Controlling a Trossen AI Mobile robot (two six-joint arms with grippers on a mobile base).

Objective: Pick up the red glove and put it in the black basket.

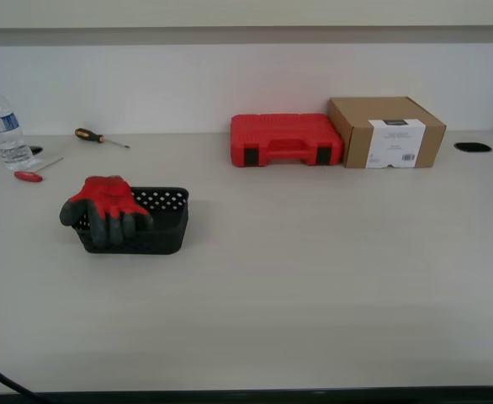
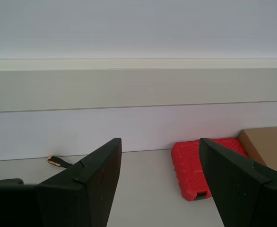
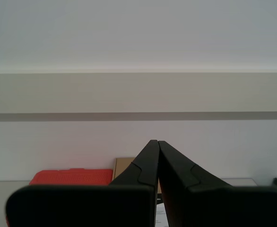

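Observation:
The red glove [image 1: 105, 207] with dark coated fingers lies draped over the black basket [image 1: 158, 225] at the exterior view's left, its fingers hanging over the basket's near rim. Neither arm shows in the exterior view. My first gripper [image 2: 160, 182] is open and empty, raised and facing the back wall, with nothing between its fingers [image 2: 93, 179]. My second gripper [image 3: 157, 158] is shut on nothing and also faces the wall. The glove and basket do not show in either wrist view.
A red plastic tool case [image 1: 285, 140] and a brown cardboard box [image 1: 385, 132] stand at the back of the table [image 1: 314, 278]. A water bottle [image 1: 2, 128], two screwdrivers [image 1: 99, 137] [image 1: 34, 172] lie at the back left. A dark cable hole [image 1: 472, 146] sits far right.

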